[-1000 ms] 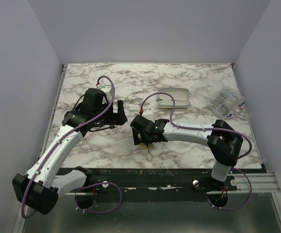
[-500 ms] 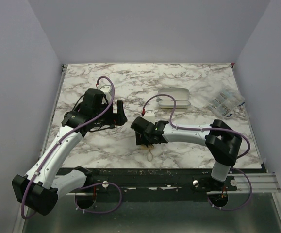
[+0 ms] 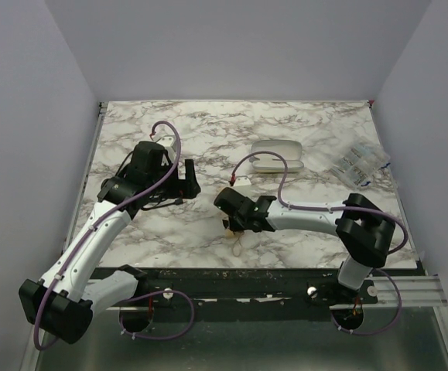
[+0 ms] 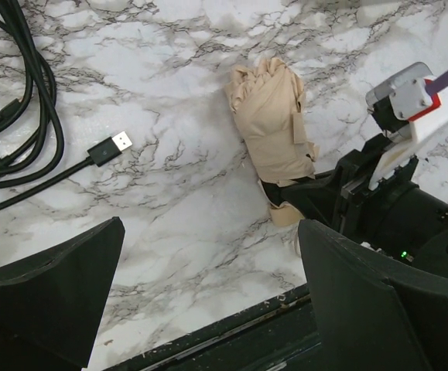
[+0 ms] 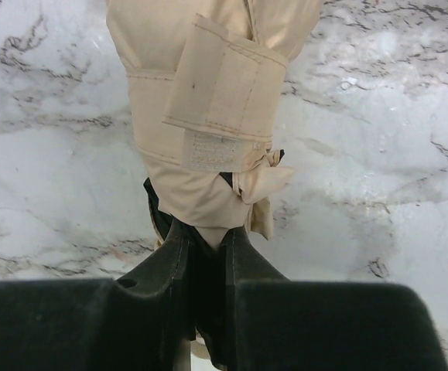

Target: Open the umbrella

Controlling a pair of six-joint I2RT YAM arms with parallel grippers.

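Note:
The folded tan umbrella (image 5: 208,116) lies on the marble table, its strap flap on top and black fabric showing at its near end. My right gripper (image 5: 206,232) is shut on that near end, the fingers pinching the tan and black fabric. In the top view the right gripper (image 3: 235,216) covers most of the umbrella, and a thin wrist loop (image 3: 239,246) trails toward the table's front edge. The left wrist view shows the umbrella (image 4: 274,127) whole, with the right gripper at its lower end. My left gripper (image 4: 210,224) hangs open above bare marble left of the umbrella, holding nothing.
A pale oval case (image 3: 278,157) sits behind the right arm, and a clear plastic packet (image 3: 360,164) lies at the back right. A black USB cable (image 4: 22,139) coils beside the left gripper. The table's dark front edge (image 4: 208,328) runs just below the umbrella.
My right gripper has gone from open to shut on the umbrella's near end, and its arm has shifted slightly right. The left arm has barely moved.

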